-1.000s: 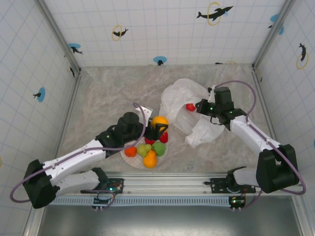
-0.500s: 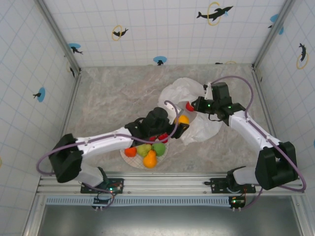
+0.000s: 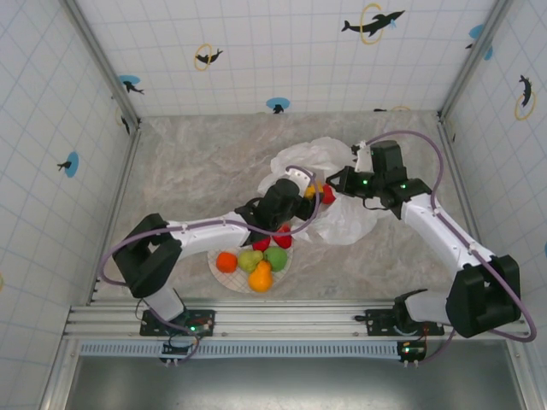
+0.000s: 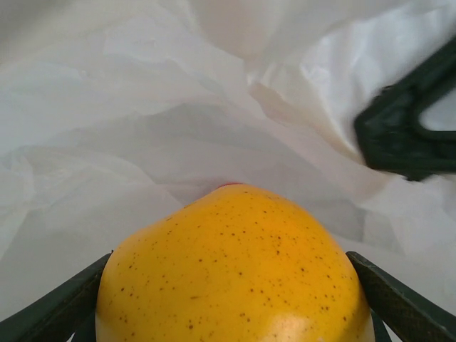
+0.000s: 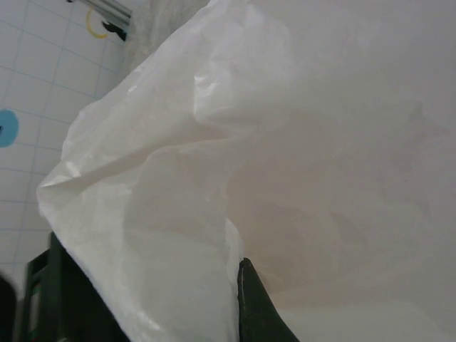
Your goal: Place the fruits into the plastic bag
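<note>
My left gripper [image 3: 309,193] is shut on a yellow-orange speckled fruit [image 4: 235,271], held at the mouth of the white plastic bag [image 3: 342,218]. Wrinkled bag film [image 4: 142,128] lies all around the fruit, and a sliver of red [image 4: 229,184] peeks over its top. A red fruit [image 3: 328,195] sits just inside the bag. My right gripper [image 3: 342,183] is shut on the bag's edge [image 5: 164,235], holding it up. On the plate [image 3: 215,272] lie two oranges [image 3: 226,261], a green pear [image 3: 249,260], a green apple [image 3: 275,257] and red fruits [image 3: 283,238].
The plate sits near the front rail [image 3: 273,318], under my left forearm [image 3: 205,231]. Tiled walls [image 3: 51,128] close in the marble tabletop [image 3: 197,158] on three sides. One dark finger of my right gripper [image 4: 406,135] shows close on the right in the left wrist view.
My left arm carried the yellow-orange fruit from above the plate rightward to the bag's mouth. My right gripper kept hold of the bag, and the bag's opening shifted slightly left.
</note>
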`<state>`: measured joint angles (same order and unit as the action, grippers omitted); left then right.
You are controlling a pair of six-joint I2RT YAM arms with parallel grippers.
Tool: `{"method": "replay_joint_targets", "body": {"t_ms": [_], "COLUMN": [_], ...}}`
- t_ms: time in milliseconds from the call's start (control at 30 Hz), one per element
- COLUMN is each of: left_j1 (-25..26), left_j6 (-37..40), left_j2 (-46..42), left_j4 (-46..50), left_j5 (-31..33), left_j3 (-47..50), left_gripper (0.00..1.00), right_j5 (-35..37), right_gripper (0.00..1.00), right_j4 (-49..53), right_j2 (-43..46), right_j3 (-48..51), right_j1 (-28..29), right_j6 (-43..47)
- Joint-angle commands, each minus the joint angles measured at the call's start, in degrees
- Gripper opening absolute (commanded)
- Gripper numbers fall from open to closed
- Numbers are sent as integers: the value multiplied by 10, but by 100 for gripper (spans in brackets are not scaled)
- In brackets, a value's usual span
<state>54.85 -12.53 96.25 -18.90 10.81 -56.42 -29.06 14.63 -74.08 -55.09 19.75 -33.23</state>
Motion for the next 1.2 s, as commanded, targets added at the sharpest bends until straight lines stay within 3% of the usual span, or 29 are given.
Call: {"method": "replay_joint_targets", "body": {"t_ms": [0, 167, 267, 700, 1167], "left_j1": [2, 1, 1, 2, 1], "left_j6": [-15, -59, -82, -138, -109], "left_j2": [32, 63, 81, 192, 171], "left_j4": [-48, -100, -132, -216, -197], "left_j5": [-35, -138, -166, -176, -152], "left_j3": [-14, -14, -11, -56, -39], "left_gripper": [53, 57, 59, 71, 89], "right_j5": [-46, -56, -58, -38, -50], "right_gripper": [0, 0, 0, 0, 0], "right_j4": [-60, -160, -233, -346, -356], "right_j2": [18, 32, 41, 64, 66], "right_j3": [18, 70, 106, 191, 209], "right_j1": [-2, -4, -7, -20, -52], "right_j6": [-43, -128, -184, -296, -297]}}
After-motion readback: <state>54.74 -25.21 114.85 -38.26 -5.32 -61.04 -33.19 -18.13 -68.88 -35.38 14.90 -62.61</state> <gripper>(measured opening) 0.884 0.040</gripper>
